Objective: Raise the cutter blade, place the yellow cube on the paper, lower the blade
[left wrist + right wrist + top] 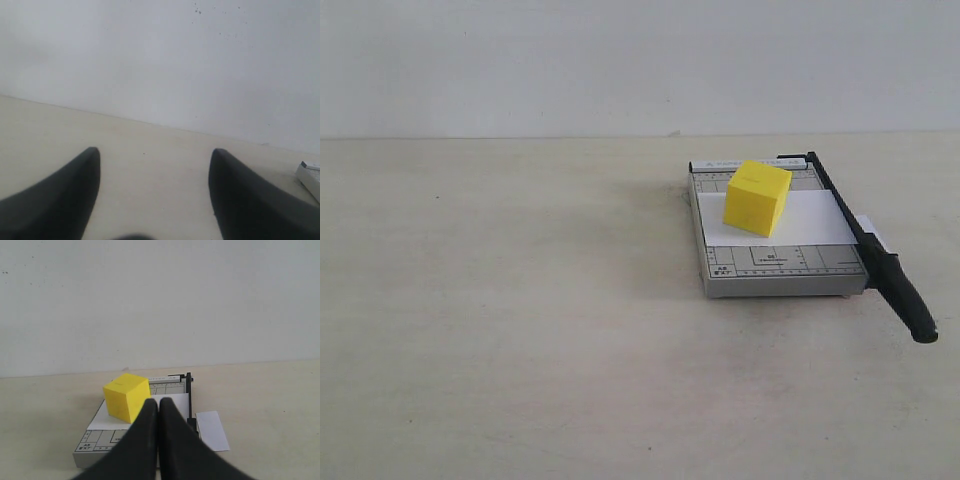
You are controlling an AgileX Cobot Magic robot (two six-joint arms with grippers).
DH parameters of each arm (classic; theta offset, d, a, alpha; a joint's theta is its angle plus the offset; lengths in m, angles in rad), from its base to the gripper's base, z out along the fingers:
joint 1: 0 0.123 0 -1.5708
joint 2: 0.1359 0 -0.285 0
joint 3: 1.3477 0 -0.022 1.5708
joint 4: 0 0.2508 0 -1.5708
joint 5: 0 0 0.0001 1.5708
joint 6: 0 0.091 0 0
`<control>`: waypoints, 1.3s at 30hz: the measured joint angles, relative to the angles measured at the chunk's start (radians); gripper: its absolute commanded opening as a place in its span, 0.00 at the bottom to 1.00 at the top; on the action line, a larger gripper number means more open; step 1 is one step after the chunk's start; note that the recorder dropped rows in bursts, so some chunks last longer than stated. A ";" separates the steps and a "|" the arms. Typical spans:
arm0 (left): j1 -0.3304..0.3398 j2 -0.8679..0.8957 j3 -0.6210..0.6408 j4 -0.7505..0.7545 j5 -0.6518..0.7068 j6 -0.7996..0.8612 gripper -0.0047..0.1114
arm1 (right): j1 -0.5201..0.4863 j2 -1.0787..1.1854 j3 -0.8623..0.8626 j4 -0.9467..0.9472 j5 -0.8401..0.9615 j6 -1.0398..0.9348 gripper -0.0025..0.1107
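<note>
Sitting on the paper (810, 222), the yellow cube (757, 197) is resting over the grey trimmer base (780, 270), which is standing on the right part of the table (520, 320). You are seeing the cube on the far left part of the sheet, turned a little so that one upright edge is facing near. The cutter blade (868, 245) is lying down along the right edge of the base, and its thick handle is reaching past the near right corner, out over the table. A small end of the paper is showing to the right of the blade.

Your left gripper (155, 151) is standing wide apart with nothing between the fingers. It is facing the far wall over bare table, and only a corner of the trimmer is showing at the edge of its view. Your right gripper (158, 401) is pressed together, with the two fingers touching and holding nothing, and it is pointing at the trimmer from the near side.
</note>
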 measured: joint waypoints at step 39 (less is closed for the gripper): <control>0.000 0.000 0.000 -0.190 0.250 0.455 0.08 | 0.000 0.000 0.000 0.000 0.000 0.000 0.02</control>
